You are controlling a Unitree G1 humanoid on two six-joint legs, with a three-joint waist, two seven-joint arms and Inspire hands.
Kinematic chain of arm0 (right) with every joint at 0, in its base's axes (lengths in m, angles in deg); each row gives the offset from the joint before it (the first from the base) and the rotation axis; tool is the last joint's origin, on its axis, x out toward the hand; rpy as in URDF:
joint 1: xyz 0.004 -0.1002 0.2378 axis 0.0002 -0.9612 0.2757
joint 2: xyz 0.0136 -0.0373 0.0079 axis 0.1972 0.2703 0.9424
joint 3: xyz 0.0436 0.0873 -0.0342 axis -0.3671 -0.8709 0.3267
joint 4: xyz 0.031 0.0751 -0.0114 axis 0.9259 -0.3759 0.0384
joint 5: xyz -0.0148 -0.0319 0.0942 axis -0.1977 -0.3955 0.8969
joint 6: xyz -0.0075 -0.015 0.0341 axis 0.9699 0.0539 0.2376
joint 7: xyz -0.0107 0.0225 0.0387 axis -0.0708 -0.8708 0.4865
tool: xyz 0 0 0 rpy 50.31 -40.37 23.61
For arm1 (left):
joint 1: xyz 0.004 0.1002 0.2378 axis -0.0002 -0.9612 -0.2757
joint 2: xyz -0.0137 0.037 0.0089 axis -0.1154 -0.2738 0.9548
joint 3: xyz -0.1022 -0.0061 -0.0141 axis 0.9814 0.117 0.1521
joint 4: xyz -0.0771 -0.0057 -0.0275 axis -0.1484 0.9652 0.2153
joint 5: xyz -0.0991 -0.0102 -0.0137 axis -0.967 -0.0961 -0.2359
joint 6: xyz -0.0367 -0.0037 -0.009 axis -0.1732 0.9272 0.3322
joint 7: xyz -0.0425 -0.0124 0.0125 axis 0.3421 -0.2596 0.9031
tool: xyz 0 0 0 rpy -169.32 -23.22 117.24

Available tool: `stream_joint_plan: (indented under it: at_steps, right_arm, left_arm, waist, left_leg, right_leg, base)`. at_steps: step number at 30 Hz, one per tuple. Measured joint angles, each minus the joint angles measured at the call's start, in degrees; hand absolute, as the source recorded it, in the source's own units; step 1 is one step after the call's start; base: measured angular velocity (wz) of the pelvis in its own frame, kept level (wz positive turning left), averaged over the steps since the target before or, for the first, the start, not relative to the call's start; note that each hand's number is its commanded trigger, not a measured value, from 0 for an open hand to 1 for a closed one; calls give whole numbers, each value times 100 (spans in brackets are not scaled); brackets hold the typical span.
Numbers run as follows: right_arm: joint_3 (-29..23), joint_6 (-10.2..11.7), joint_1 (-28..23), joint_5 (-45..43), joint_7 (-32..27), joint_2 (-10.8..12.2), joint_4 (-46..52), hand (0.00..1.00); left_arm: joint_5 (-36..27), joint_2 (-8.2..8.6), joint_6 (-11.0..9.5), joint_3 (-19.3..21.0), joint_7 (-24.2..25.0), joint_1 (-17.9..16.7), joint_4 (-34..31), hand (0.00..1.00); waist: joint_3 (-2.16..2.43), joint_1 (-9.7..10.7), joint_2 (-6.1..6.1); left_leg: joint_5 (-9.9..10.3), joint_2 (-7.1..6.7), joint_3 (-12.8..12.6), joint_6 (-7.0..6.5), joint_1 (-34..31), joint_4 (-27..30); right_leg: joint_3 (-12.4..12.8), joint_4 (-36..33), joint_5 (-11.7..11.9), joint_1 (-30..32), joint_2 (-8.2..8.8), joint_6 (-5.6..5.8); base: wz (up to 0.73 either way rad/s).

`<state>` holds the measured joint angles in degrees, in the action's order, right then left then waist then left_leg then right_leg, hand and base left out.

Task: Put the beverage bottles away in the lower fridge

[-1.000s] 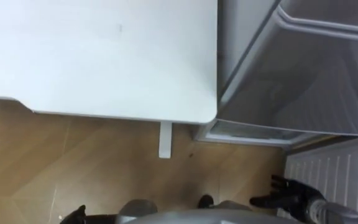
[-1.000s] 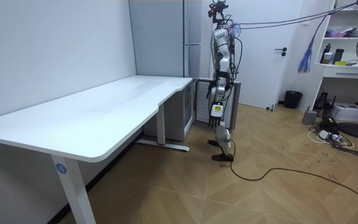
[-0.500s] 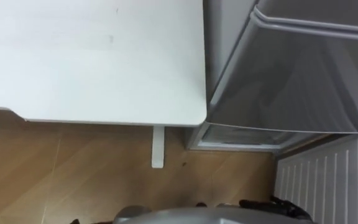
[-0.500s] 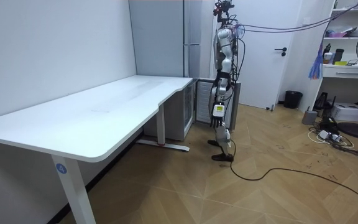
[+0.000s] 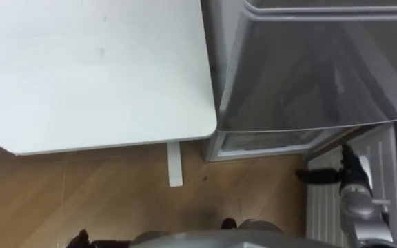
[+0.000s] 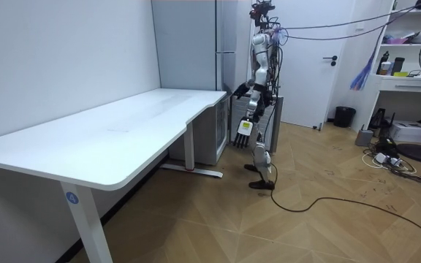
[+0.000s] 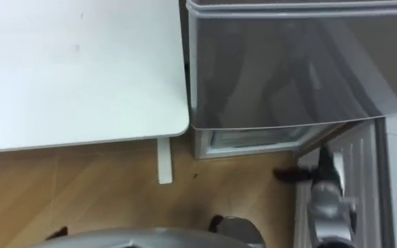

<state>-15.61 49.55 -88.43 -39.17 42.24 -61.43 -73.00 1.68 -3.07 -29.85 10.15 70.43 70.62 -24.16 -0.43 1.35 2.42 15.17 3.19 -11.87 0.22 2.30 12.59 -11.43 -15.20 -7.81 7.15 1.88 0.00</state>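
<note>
I stand facing a tall grey fridge (image 5: 309, 69) just right of a white desk (image 5: 88, 69). The fridge's lower compartment (image 5: 260, 141) shows as a pale strip under the grey upper door. The lower door's white ribbed inside (image 5: 320, 210) stands swung out on the right. My right hand (image 5: 326, 176) is raised in front of that ribbed door, open, with straight fingers pointing up the view, the thumb pointing left, and nothing in it. In the room view the right hand (image 6: 237, 90) is held out toward the fridge (image 6: 221, 44). A dark bit of my left hand (image 5: 78, 239) hangs low at the bottom left.
The desk's rounded corner (image 5: 209, 127) and its white leg (image 5: 175, 164) stand close to the fridge's left side. Wooden floor (image 5: 81, 186) lies below me. In the room view a door, shelves, a fan and loose cables (image 6: 386, 157) are behind me.
My right hand has risen from the bottom edge of the view up to the ribbed lower door. The whole eye view has shifted, so the fridge front now faces me more squarely.
</note>
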Motion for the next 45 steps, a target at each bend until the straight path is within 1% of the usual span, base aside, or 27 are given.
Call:
stream_joint_plan:
  at_steps: [2,4,8,11,14,18,20,21,22,23,24,25,26,27,28,29,30,31,32,33,34,35,36,37,41,43,45]
  right_arm:
    - [-31,114,-267,-165,-374,2,604,0]
    - [-217,349,-245,-264,-851,-14,981,0]
    - [-563,557,-188,-260,-1380,-105,1369,0]
    - [-820,644,-174,-434,-1649,-253,1820,0]
    - [-933,681,-71,-475,-2024,-471,2037,0]
    - [-1205,675,109,-488,-2239,-710,2004,0]
    - [-1317,693,351,-441,-2254,-808,1797,0]
    - [-1317,629,510,-347,-2242,-903,1659,0]
    - [-1324,587,630,-272,-2223,-1011,1606,0]
    - [-1350,582,704,-172,-2215,-1076,1581,0]
    - [-1404,539,843,61,-2192,-1065,1398,0]
    - [-1531,456,808,372,-2151,-1077,1211,0]
    - [-1597,411,797,563,-2155,-1086,1139,0]
    - [-1674,386,834,996,-2166,-1157,988,0]
    - [-1659,389,875,1354,-2161,-1272,838,0]
    - [-1630,398,912,1453,-2154,-1334,708,0]
    - [-1600,412,1001,1618,-2108,-1431,396,0]
    - [-1586,411,1162,1769,-1969,-1486,69,0]
    - [-1540,396,1273,1875,-1897,-1520,-119,0]
    - [-1443,305,1439,2052,-1704,-1584,-425,0]
    - [-1422,215,1523,2157,-1512,-1608,-611,0]
    - [-1422,159,1544,2225,-1429,-1629,-683,0]
    - [-1421,43,1552,2440,-1284,-1753,-842,0]
    - [-1424,-76,1607,2676,-1150,-1867,-1029,0]
    - [-1420,-300,1802,3462,-848,-2046,-1743,0]
    - [-1423,-349,1896,3894,-800,-2048,-1852,0]
    - [-1424,-375,1970,4122,-764,-2079,-1872,0]
  left_arm:
    - [2,2,-11,-1,0,-103,-17,0]
    - [55,-3,-6,13,13,-183,-15,0]
    - [169,-37,-13,46,92,-184,-79,0]
    - [449,-45,-18,170,182,-180,-127,0]
    - [677,-109,-7,227,208,-174,-155,0]
    - [927,-264,16,229,337,-111,-235,0]
    - [1026,-276,62,312,338,-83,-225,0]
    - [1026,-272,81,342,340,-63,-216,0]
    - [1042,-255,68,354,345,-42,-218,0]
    - [1048,-248,50,379,355,-25,-239,0]
    - [1086,-371,-21,511,381,-5,-296,0]
    - [1076,-434,-21,570,362,-8,-319,0]
    - [1071,-449,-9,582,344,-34,-341,0]
    - [1065,-445,20,664,312,-82,-372,0]
    - [1072,-449,117,683,295,-99,-406,0]
    - [1077,-454,164,683,280,-103,-443,0]
    - [1079,-449,258,683,242,-103,-568,0]
    - [1087,-426,295,682,206,-103,-659,0]
    - [1081,-412,320,678,192,-101,-675,0]
    - [1072,-385,367,673,200,-110,-670,0]
    - [1071,-376,393,674,200,-148,-706,0]
    - [1069,-386,411,675,196,-160,-741,0]
    - [1069,-411,431,676,195,-131,-799,0]
    - [1069,-433,433,676,195,-106,-794,0]
    - [1073,-445,467,686,205,-157,-789,0]
    - [1078,-442,513,728,215,-291,-773,0]
    - [1078,-442,568,749,215,-410,-774,0]
  waist:
    - [11,25,27]
    - [29,138,70]
    - [61,176,115]
    - [59,185,127]
    - [60,218,203]
    - [47,332,400]
    - [33,430,452]
    - [27,439,461]
    - [13,414,415]
    - [44,338,276]
    - [-27,266,400]
    - [-12,303,445]
    - [-5,293,450]
    - [-7,226,456]
    - [2,139,496]
    - [1,75,516]
    - [19,-9,602]
    - [22,-90,642]
    - [4,-131,622]
    - [-10,-197,571]
    - [-7,-250,551]
    - [-1,-246,552]
    - [-6,-220,564]
    - [-11,-187,577]
    - [2,-208,654]
    - [26,-247,689]
    - [31,-242,681]
  left_leg:
    - [0,-2,-71,0,-1,-22]
    - [0,-8,-74,0,-39,-27]
    - [0,-3,-108,0,-59,-36]
    - [0,-3,-165,0,-52,-53]
    - [0,-8,-230,0,-61,-69]
    - [4,-39,-325,-6,-199,54]
    - [46,-45,-497,-77,-344,314]
    - [72,-73,-608,-154,-542,604]
    - [73,-262,-475,-300,-776,564]
    - [61,-261,-523,-532,-925,411]
    - [75,-216,-883,-681,-1026,555]
    - [98,-215,-955,-719,-1045,616]
    - [101,-215,-1031,-730,-1033,619]
    - [126,-219,-1253,-773,-978,629]
    - [159,-225,-1474,-827,-957,690]
    - [167,-233,-1557,-836,-978,738]
    - [168,-239,-1760,-838,-1053,822]
    - [172,-181,-1786,-844,-1204,962]
    - [170,-130,-1779,-841,-1273,1032]
    - [144,-32,-1774,-800,-1376,1135]
    - [106,11,-1778,-742,-1434,1133]
    - [81,15,-1776,-729,-1484,1142]
    - [52,15,-1785,-730,-1610,1201]
    - [2,26,-1785,-738,-1691,1236]
    - [-175,134,-1780,-697,-1676,1212]
    - [-257,249,-1779,-669,-1665,1215]
    - [-324,311,-1751,-654,-1666,1216]
  right_leg:
    - [37,-63,0,77,-4,0]
    - [69,-78,5,147,-6,-5]
    - [124,-82,7,189,-19,-5]
    - [186,-129,7,231,-30,-5]
    - [206,-181,8,304,-30,-7]
    - [268,-317,17,511,5,-17]
    - [418,-358,111,614,1,-20]
    - [651,-306,254,687,-24,-1]
    - [911,-16,465,722,-116,42]
    - [936,57,575,792,-201,68]
    - [563,-660,224,1059,-73,26]
    - [-32,-1712,-235,1124,196,6]
    - [-249,-2196,-349,1101,311,-3]
    - [-524,-2972,-442,920,562,-9]
    - [-667,-3204,-470,616,785,49]
    - [-713,-3155,-467,419,890,84]
    - [-741,-2886,-479,90,1011,177]
    - [-732,-2354,-597,-161,1028,347]
    - [-740,-2020,-660,-249,965,420]
    - [-829,-1510,-707,-430,802,422]
    - [-870,-1149,-730,-493,738,434]
    - [-870,-1016,-767,-503,718,448]
    - [-895,-844,-875,-496,721,456]
    - [-915,-841,-947,-450,755,527]
    - [-926,-872,-937,-422,688,468]
    - [-1074,-844,-895,-426,613,363]
    - [-1213,-806,-866,-461,575,314]
  base:
    - [-23]
    - [-17]
    - [-1]
    - [-10]
    - [-11]
    - [-8]
    - [-39]
    - [-75]
    - [-94]
    - [-114]
    - [-80]
    - [-65]
    - [-55]
    - [-92]
    - [-100]
    - [-102]
    - [-101]
    - [-106]
    - [-111]
    - [-107]
    - [-93]
    - [-49]
    - [-8]
    - [0]
    - [0]
    - [-7]
    - [5]
